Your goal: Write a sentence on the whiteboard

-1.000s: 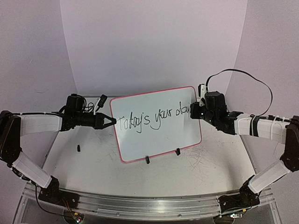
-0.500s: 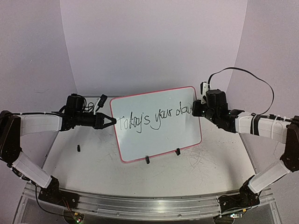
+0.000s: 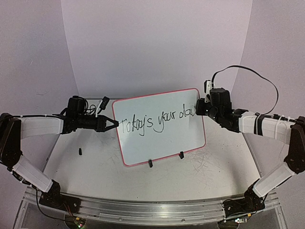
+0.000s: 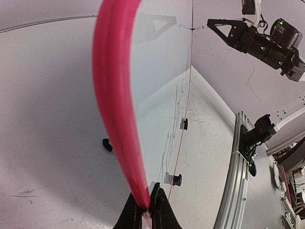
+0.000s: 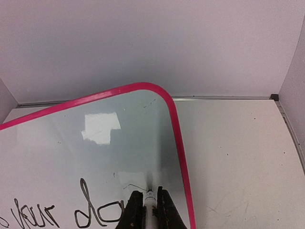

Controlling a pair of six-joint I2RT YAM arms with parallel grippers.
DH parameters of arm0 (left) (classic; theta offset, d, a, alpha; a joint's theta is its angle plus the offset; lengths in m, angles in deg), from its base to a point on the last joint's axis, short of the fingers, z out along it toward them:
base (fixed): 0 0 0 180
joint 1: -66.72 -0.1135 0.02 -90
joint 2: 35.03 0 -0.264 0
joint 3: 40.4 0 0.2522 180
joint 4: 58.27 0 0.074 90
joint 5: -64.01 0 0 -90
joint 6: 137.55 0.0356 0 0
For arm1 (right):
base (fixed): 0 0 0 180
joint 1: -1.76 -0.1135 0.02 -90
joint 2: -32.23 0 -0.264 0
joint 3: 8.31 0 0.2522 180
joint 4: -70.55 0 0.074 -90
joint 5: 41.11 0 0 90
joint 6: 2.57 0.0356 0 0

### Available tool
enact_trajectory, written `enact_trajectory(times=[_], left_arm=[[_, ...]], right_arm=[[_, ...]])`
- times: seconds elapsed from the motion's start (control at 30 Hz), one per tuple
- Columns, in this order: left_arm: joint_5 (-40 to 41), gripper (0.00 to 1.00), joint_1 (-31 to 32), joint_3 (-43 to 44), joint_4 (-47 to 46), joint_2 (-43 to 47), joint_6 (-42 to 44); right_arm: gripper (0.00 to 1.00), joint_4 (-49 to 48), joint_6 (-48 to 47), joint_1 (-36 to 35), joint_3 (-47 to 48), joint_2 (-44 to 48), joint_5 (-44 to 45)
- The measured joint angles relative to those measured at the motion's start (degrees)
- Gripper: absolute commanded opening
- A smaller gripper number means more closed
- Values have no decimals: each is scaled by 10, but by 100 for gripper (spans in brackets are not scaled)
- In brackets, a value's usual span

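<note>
Scuffed white counter (image 3: 95, 167), marked with grey scratches, fills the lower part of the top view. A small black item (image 3: 80, 151), too small to identify, lies at lower left.

At centre frame stands the whiteboard (image 3: 162, 138), a large rectangular white panel with rounded corners and a thin red-pink rim. It leans back on two small black clip feet (image 3: 150, 163). Black handwritten marker script, the sentence (image 3: 155, 121), runs in one line across its upper half. It reads "Today's your da", and the last letter is at the pen tip and unclear.

Handling, by judgement: the panel looks thin, light and stiff, with a glossy, slippery face. Propped only on the clips, it may slide or tip under pen pressure. The rim is the sound place to take hold.

The left hand (image 4: 145, 210) is closed on the rim at mid-height of the left edge, its forearm lying level from the left of frame. The right hand (image 5: 151, 210) is closed narrow on a white-tipped marker (image 5: 151, 195) near the upper right corner, with the tip at the board face. Its forearm reaches in from the right of frame.

Plain lilac walls close the background.
</note>
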Motion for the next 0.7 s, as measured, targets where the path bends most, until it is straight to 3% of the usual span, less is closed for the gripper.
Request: enact_trajectory(times=[0.7], left_arm=[[0,0,0,0,0,0,1]], right_arm=[[0,35,34,-19,-98,42,-52]])
